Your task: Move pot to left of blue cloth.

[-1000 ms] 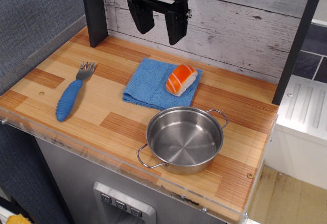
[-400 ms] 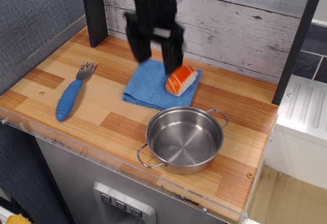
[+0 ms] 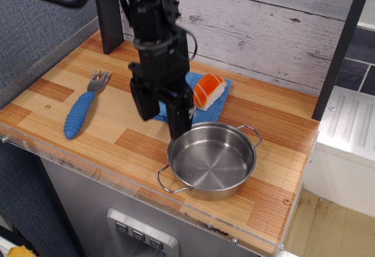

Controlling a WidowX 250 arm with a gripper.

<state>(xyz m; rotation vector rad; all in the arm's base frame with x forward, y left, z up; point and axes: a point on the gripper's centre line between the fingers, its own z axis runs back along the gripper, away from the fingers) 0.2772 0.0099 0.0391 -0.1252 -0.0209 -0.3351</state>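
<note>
Pot [image 3: 212, 160], front right of blue cloth [image 3: 202, 108]: rigid, slick steel, probably light; I judge the far-left rim the best hold, my gripper [image 3: 162, 118] spread open above it, empty.

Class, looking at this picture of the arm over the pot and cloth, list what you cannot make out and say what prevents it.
- Cloth: the arm hides its left and middle part.
- Gripper: open, fingers apart; whether a fingertip touches the pot rim cannot be told from this angle.
- Arm: its top is cut off by the upper edge.
- Salmon sushi: its far side is turned away.
- Fork: tine detail too small.
</note>
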